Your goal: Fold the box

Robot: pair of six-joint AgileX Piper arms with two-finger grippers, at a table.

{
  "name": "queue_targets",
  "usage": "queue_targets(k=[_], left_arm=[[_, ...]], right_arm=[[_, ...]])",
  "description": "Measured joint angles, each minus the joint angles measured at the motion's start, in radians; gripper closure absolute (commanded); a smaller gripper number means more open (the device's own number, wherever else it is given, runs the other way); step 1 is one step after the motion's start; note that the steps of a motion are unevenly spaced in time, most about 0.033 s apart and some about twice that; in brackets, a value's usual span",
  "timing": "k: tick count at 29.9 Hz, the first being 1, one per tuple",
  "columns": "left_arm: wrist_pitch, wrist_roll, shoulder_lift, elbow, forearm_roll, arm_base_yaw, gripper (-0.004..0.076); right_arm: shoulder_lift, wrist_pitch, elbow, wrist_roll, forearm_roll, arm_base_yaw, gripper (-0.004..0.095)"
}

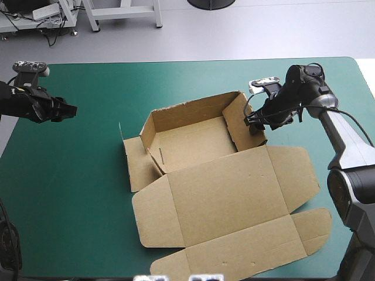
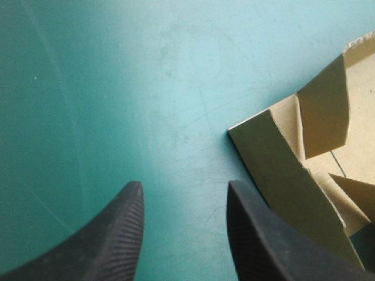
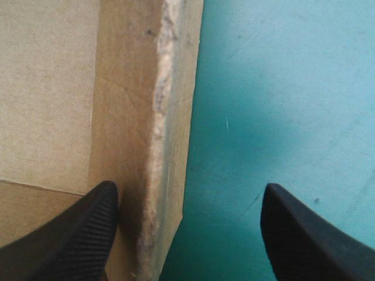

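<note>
The brown box (image 1: 193,146) lies mid-table as an open tray. Its far, left and right walls are raised, and the lid (image 1: 228,199) lies flat toward the near edge. My right gripper (image 1: 253,121) is open at the near end of the right wall. In the right wrist view that wall's ragged top edge (image 3: 157,117) stands between the fingers of the gripper (image 3: 188,190), close to the finger on the tray's side. My left gripper (image 1: 69,109) hovers half open near the table's left edge, well away from the box. In its own view the left gripper (image 2: 184,186) is over teal-green cover, with the box's left corner (image 2: 281,158) ahead and to one side.
A side flap (image 1: 137,164) stands tilted up off the cover at the tray's left. The lid's tuck flaps (image 1: 310,228) reach toward the table's near right corner. Teal-green cover (image 1: 88,175) stretches between my left gripper and the box.
</note>
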Motion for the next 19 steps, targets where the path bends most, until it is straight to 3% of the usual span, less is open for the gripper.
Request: queue_targets(k=[5, 7, 9, 13, 19], left_arm=[[-0.001, 0.008, 0.0, 0.0, -0.035, 0.0, 0.0406], [-0.001, 0.011, 0.0, 0.0, -0.044, 0.0, 0.0406], [0.001, 0.011, 0.0, 0.0, -0.049, 0.0, 0.0407], [0.005, 0.014, 0.0, 0.0, -0.05, 0.0, 0.0406], [0.007, 0.013, 0.001, 0.0, -0.053, 0.0, 0.0407]], right_arm=[[0.038, -0.005, 0.005, -0.007, 0.046, 0.019, 0.027], [0.066, -0.007, 0.005, -0.009, 0.05, 0.041, 0.032], [0.098, -0.008, 0.005, -0.008, 0.047, 0.064, 0.0462], [0.111, -0.012, -0.004, -0.008, -0.02, 0.088, 0.0928], [0.12, -0.005, -0.037, -0.004, -0.038, 0.102, 0.0928]])
